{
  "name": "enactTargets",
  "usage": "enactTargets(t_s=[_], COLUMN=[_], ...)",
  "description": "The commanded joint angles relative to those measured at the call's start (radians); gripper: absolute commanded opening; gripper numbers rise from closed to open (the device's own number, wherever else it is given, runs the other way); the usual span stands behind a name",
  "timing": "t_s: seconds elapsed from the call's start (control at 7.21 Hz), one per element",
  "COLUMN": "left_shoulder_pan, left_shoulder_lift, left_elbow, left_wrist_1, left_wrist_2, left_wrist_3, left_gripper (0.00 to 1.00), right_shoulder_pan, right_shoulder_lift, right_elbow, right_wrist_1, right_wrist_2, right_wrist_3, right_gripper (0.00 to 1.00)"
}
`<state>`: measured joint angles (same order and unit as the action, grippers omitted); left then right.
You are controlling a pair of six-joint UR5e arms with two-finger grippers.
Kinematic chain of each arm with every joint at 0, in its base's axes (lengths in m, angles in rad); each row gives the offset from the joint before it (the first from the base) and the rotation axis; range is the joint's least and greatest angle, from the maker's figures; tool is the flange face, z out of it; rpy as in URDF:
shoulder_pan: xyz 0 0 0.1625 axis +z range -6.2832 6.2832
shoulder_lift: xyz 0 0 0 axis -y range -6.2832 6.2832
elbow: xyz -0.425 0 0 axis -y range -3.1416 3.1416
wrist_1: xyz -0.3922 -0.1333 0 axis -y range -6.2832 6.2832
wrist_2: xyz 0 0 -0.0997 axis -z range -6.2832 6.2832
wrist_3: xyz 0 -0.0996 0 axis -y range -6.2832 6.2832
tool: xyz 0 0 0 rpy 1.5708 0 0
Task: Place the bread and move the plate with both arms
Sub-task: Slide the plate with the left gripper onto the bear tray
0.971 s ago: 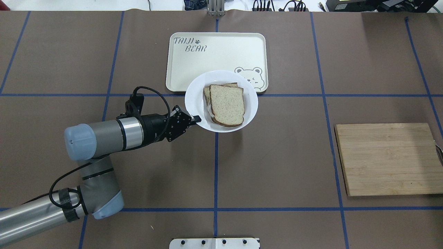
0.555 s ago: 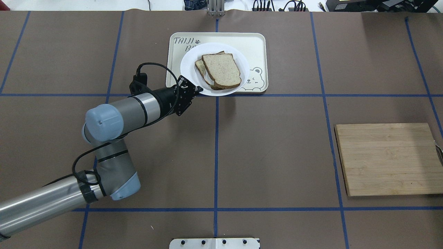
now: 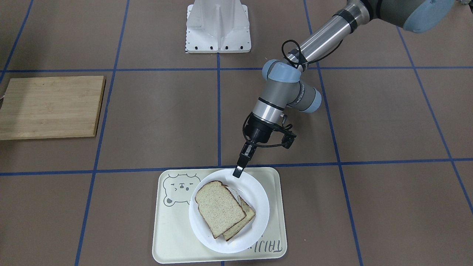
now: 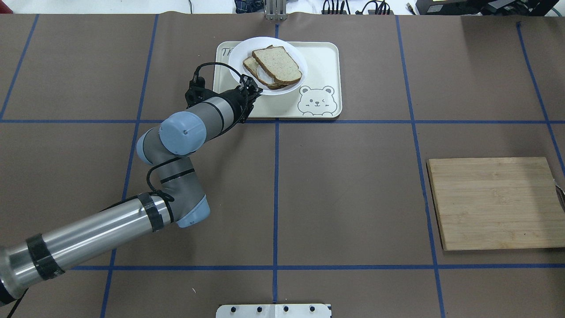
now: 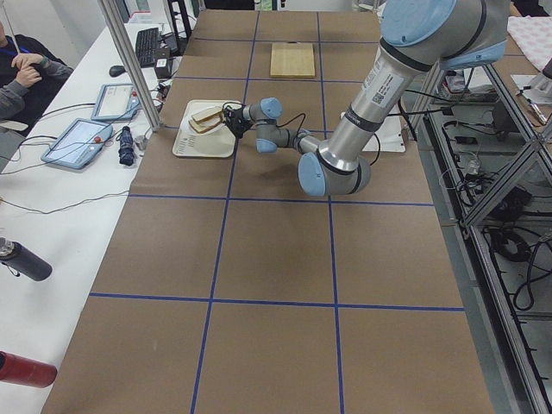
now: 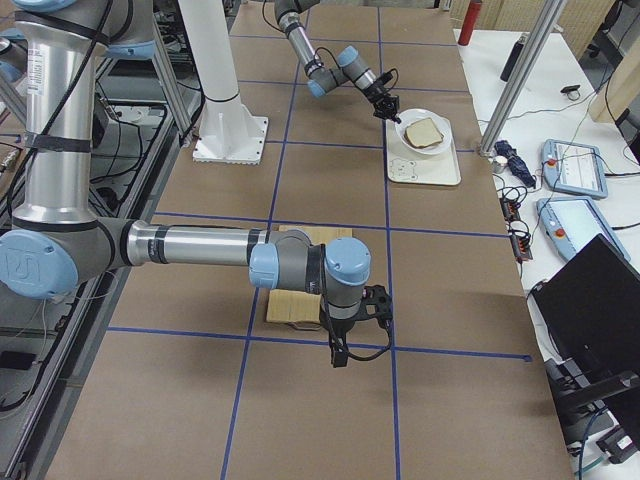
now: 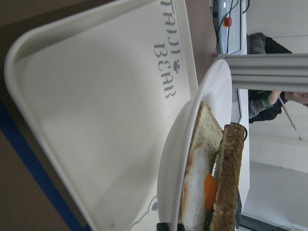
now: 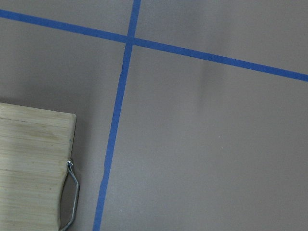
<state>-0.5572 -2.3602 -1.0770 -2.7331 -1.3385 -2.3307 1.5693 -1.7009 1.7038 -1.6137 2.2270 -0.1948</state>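
The white plate (image 4: 238, 53) carries the plain bread slice (image 4: 276, 65), which lies on top of a second slice with a fried egg (image 7: 204, 192). My left gripper (image 4: 256, 91) is shut on the plate's near rim and holds it slightly tilted over the cream bear tray (image 4: 320, 62). From the front view, the gripper (image 3: 237, 172) pinches the rim of the plate (image 3: 257, 216) with the bread (image 3: 218, 208) in its middle. My right gripper (image 6: 338, 358) shows only in the right side view, beside the cutting board; I cannot tell whether it is open or shut.
A wooden cutting board (image 4: 494, 203) lies at the table's right, its metal handle (image 8: 72, 192) in the right wrist view. The robot base (image 3: 218, 27) stands at the table's near edge. Operators' tablets (image 5: 82, 138) sit beyond the tray.
My left arm has carried the plate with the bread away from me, from the tray's near edge to over its far left part. The right arm is out of the earlier frames.
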Motion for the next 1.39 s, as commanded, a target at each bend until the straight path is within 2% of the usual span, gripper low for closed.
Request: enactTargets(t_s=[0.0,0.14,0.28,0.42,0.55,0.69,0.83,0.97,1.11,1.25], left_shoulder_pan=[0.000,0.003,0.003,0.013,0.029,0.031,0.031,0.027,0.022,0.017], left_shoulder_lift=[-0.057,-0.076,-0.073,-0.062,-0.060,-0.050,0.008,0.063,0.081,0.120], left_elbow=[0.074,0.074,0.075,0.063,0.060,0.033,-0.054,-0.154,-0.193,-0.255], left_wrist_1=[0.001,0.001,0.001,0.000,0.000,0.000,0.000,0.003,0.010,0.035], left_wrist_2=[0.002,0.002,0.001,-0.019,-0.016,-0.017,-0.024,-0.087,-0.146,-0.245], left_wrist_3=[0.001,0.002,0.013,0.105,0.146,0.152,0.154,0.159,0.186,0.349], left_gripper=[0.00,0.00,0.37,0.79,0.98,0.98,0.98,0.98,0.98,0.98], right_shoulder_pan=[0.000,0.000,0.000,0.000,0.000,0.000,0.000,0.000,0.000,0.000], right_shoulder_lift=[0.001,0.001,0.001,0.001,0.000,0.000,0.000,0.000,0.000,-0.002], right_elbow=[-0.001,-0.001,-0.001,-0.001,-0.004,-0.004,-0.006,-0.006,-0.007,-0.007], right_wrist_1=[0.000,0.000,0.000,0.000,0.000,0.000,0.000,0.000,0.000,0.000], right_wrist_2=[-0.001,-0.001,0.000,0.000,0.000,0.000,0.000,0.000,0.000,0.000], right_wrist_3=[0.000,0.000,-0.002,-0.003,-0.003,-0.003,-0.003,-0.005,-0.005,-0.005], right_gripper=[1.00,1.00,1.00,1.00,1.00,1.00,1.00,1.00,1.00,1.00])
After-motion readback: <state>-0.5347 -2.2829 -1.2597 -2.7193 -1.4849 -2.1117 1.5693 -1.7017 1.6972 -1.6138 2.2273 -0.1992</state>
